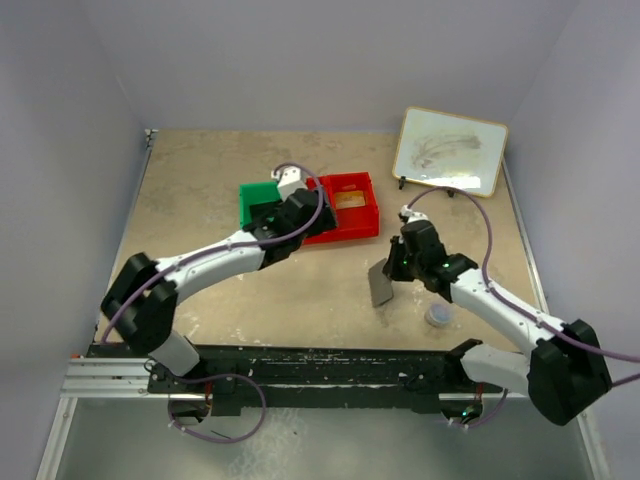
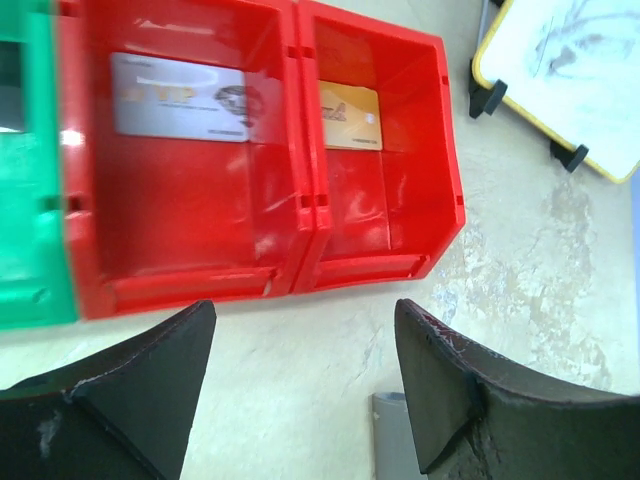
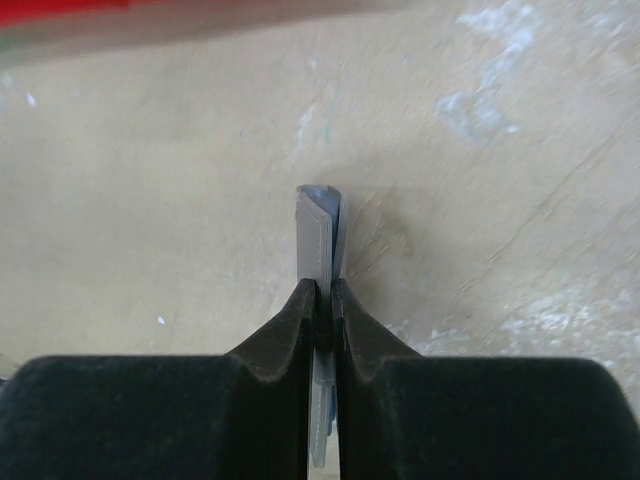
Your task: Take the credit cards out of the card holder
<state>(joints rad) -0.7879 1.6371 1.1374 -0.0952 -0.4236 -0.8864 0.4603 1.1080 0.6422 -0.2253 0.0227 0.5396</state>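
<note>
- The card holder [image 1: 380, 285] is off the table [image 1: 228, 296], right of centre and nearer than the bins. It is pinched in the right gripper [image 3: 323, 300] and hangs edge-down.
- The right wrist view shows that gripper's fingers [image 3: 290, 335] clenched on the holder's thin upper edge, with the grey leaves seen edge-on. Whether any card remains inside cannot be told.
- The left gripper [image 2: 305, 330] hovers just near of the bins with its fingers spread and nothing between them.
- 3 credit cards already lie out of the holder. A silver card [image 2: 180, 97] rests flat at the far end of the left red bin [image 2: 180, 200]. A gold card [image 2: 350, 115] rests at the far end of the right red bin [image 2: 385, 200].
- A green bin [image 2: 30, 200] with a dark card in it stands touching the left red bin on its left.
- Handling, as a judgement: the holder looks like stiff, light metal with a smooth skin. A pinch on its edge could therefore slip or let it swing, and a grip across the hinge side or across 1 full leaf would steady it.
- Any remaining card would be thin, slick and slightly springy. It is best taken by a short edge that stands proud of the case, with the pads on both faces, rather than scraped out flat.
- A whiteboard [image 1: 450, 150] leans at the far right, and a small round puck [image 1: 438, 316] sits near the right arm.
</note>
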